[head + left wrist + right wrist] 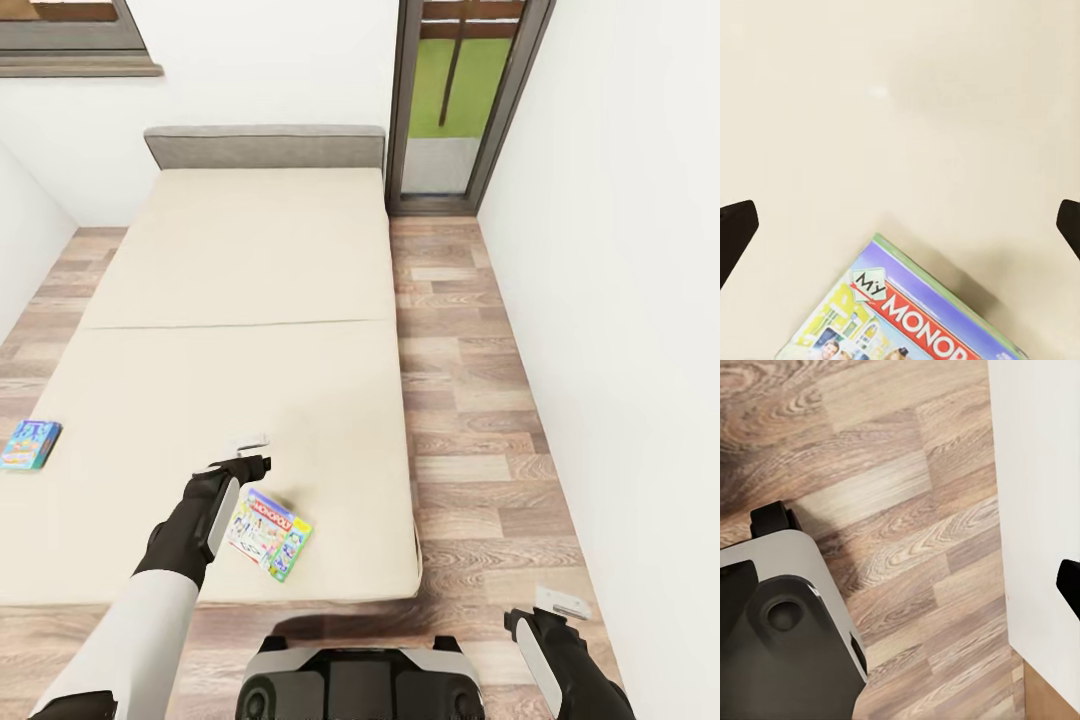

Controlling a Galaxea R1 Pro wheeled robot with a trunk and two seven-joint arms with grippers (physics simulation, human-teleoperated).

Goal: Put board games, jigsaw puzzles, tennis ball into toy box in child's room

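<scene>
The left gripper (pixel 243 465) hangs with fingers spread, empty, above the green-edged board game (pixel 268 533). This box looks light and stiff. I would grip it across a thin edge.

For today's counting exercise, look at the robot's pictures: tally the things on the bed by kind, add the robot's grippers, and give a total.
Board games on the bed: 2, the green-edged Monopoly box and the blue box
Grippers: 2, the left gripper over the bed and the right gripper over the floor
Total: 4
</scene>
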